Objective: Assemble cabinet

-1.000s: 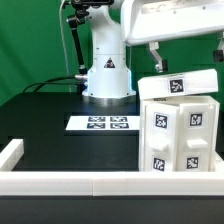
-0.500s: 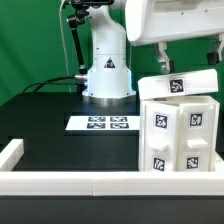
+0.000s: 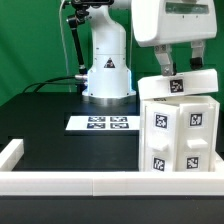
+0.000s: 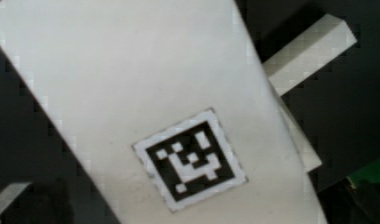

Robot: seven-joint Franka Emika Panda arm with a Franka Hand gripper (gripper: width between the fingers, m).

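Cabinet (image 3: pixel 182 135) stands at lower right of the exterior frame, on the black desk (image 3: pixel 45 115). Its top panel (image 3: pixel 190 82) lies on the body but looks askew, the right end higher.

Pincer (image 3: pixel 181 64) hangs right above that panel, fingers spread wide and nothing held. I cannot tell whether the tips touch it. The wrist view is filled by the panel (image 4: pixel 142 90) and its tag (image 4: pixel 196 157).

Step, as judged: fitting the top. The next move calls for squaring the fingers to the panel's edges, then a gentle grip or push to seat it.

Containers: the cabinet body only; its inside is hidden. Marker board (image 3: pixel 100 124) lies mid-frame, well apart.
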